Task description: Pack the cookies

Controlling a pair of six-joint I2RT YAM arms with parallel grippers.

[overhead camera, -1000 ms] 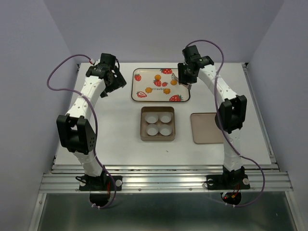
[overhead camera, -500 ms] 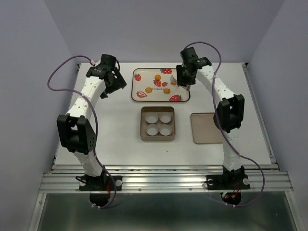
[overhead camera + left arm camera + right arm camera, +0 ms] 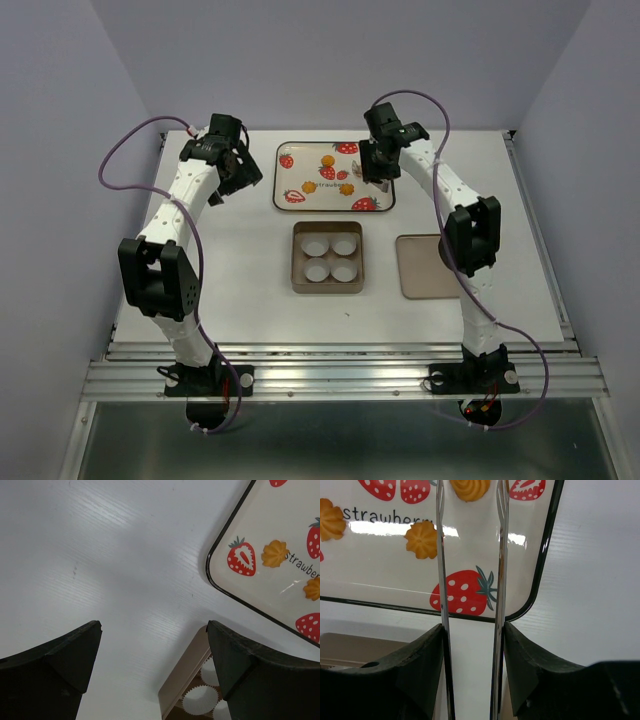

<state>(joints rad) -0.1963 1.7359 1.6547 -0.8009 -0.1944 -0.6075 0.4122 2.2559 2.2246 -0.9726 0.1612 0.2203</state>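
While the right claw (image 3: 472,630) pinches thin metal tongs (image 3: 441,580), jaws half-closed, the blades ahead flank one orange-yellow swirled cookie (image 3: 470,487) on the strawberry-printed tray (image 3: 520,545); an off-centre squeeze could crumble or flick it. Off to its side, the left claw (image 3: 154,625) gapes wide, empty.

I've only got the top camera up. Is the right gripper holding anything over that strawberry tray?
Observer: Yes. The right wrist view shows the right gripper clamped on thin metal tongs, whose prongs reach out over the tray.
Operator: Are the tips at a cookie?
Observer: They sit either side of one cookie at the top edge of that view. I can't tell if they touch it.
Operator: And the left gripper?
Observer: The left wrist view shows the left gripper open and empty above bare table, with the paper cups just below it in the frame.
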